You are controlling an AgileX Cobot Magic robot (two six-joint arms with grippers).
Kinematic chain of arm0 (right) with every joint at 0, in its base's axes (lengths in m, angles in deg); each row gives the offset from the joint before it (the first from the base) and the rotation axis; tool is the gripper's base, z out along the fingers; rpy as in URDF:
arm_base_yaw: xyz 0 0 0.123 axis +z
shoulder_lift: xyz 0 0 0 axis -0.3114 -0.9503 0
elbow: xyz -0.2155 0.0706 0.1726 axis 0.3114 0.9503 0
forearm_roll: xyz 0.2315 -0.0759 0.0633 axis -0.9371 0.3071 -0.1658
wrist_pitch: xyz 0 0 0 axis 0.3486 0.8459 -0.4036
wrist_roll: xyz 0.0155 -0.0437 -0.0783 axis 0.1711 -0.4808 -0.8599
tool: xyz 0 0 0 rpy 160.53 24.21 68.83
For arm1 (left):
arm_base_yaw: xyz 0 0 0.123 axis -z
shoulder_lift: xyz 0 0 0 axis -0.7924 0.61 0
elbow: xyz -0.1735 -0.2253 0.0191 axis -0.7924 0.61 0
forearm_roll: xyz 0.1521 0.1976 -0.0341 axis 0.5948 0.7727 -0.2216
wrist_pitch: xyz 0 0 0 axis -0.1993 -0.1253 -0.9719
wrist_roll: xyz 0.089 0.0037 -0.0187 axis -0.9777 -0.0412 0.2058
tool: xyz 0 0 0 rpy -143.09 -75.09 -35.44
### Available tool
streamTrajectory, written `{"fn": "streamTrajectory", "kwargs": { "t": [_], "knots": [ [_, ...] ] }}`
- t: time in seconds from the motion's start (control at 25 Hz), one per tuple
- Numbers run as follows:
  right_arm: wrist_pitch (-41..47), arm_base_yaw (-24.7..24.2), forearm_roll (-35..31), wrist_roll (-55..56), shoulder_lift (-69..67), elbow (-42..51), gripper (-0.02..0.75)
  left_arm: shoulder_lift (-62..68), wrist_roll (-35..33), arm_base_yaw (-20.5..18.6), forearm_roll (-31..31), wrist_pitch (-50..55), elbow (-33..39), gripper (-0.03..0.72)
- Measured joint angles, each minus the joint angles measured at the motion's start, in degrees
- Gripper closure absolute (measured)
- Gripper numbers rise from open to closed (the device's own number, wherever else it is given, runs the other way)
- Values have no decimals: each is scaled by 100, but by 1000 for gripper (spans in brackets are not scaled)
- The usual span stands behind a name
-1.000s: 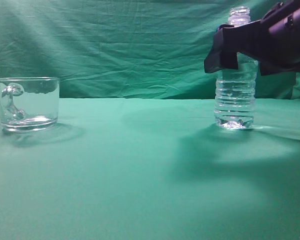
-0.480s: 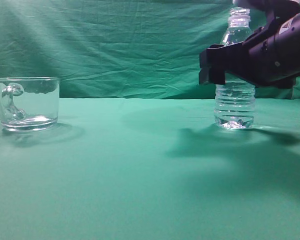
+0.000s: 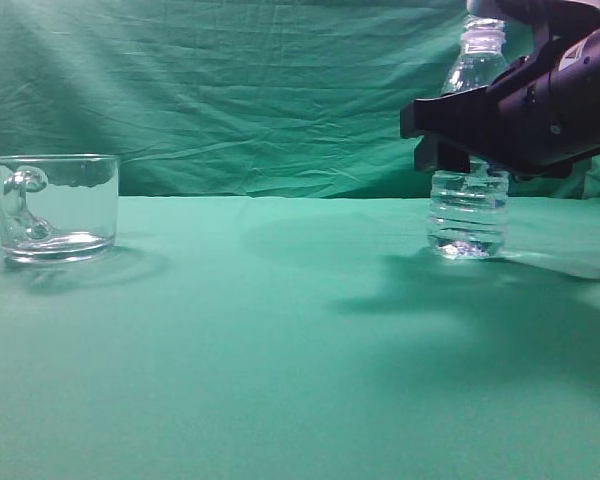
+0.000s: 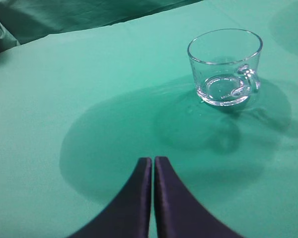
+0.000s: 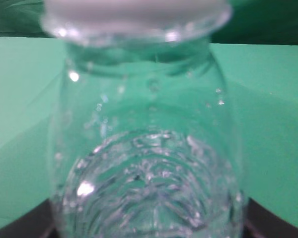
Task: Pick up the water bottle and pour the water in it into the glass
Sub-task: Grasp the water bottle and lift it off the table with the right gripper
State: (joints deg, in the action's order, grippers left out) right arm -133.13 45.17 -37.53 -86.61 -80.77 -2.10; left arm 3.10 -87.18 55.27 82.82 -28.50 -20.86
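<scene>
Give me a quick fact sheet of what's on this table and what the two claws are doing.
surface: green cloth
glass: empty mug, standing upright at far left
water bottle: upright on the cloth at right, no cap visible
right gripper: around the bottle's middle; whether it is squeezing cannot be told
left gripper: fingers together, holding nothing, short of the glass
pouring: not begun

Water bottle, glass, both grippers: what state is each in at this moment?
water bottle: upright on the table, uncapped, right gripper around its middle; lift not evident.
glass: upright on the table, handle toward the exterior camera, looks empty, untouched.
left gripper: shut, empty, hovering short of the glass.
right gripper: at the bottle's middle; firm closure cannot be told.
</scene>
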Motion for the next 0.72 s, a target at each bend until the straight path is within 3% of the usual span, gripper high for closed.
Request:
{"fn": "streamTrajectory", "kwargs": {
  "t": [0.4, 0.48, 0.72],
  "knots": [
    [0, 0, 0, -57, 0, 0, 306, 0, 0, 0, 0, 0, 0, 688],
    [0, 0, 0, -79, -10, 0, 371, 0, 0, 0, 0, 0, 0, 688],
    [11, 0, 0, -166, -10, 0, 361, 0, 0, 0, 0, 0, 0, 688]
  ]
}}
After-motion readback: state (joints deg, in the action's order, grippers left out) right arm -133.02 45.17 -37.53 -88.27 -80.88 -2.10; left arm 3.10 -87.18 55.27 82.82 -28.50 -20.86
